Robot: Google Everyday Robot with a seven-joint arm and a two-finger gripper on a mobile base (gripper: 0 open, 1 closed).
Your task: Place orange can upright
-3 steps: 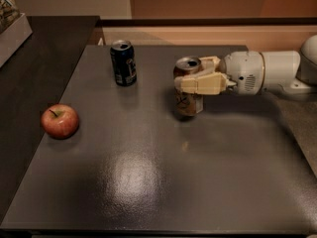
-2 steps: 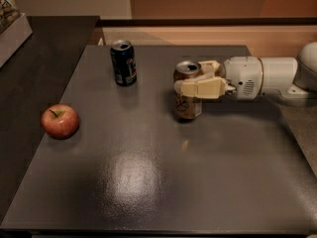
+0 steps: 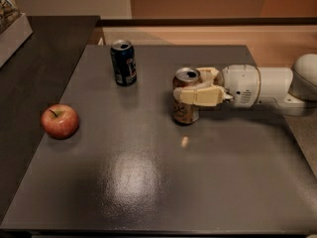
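The orange can (image 3: 185, 112) stands upright on the tabletop (image 3: 148, 182), between the fingers of the gripper (image 3: 190, 83). Its body is a metallic orange-bronze with dark brown markings, and its top is silver with the opening in view. The gripper is opening around the can: one cream finger is laid across the near side of the can's upper half, and the other is seen behind it at the rim. The middle band of the can is hidden by the near finger, so only the top and the lower part are shown. The markings on the can cannot be read.

The white arm (image 3: 257, 86) reaches in level from the right, and its far end is cut off by the picture's edge. A small pale spot (image 3: 184, 142) is seen on the tabletop just in front of the gripper; what it is cannot be told.

A blue can (image 3: 123, 63) stands upright beyond the gripper, toward the picture's left; its label cannot be read. A red apple (image 3: 60, 121) lies well apart from the gripper, farther left.
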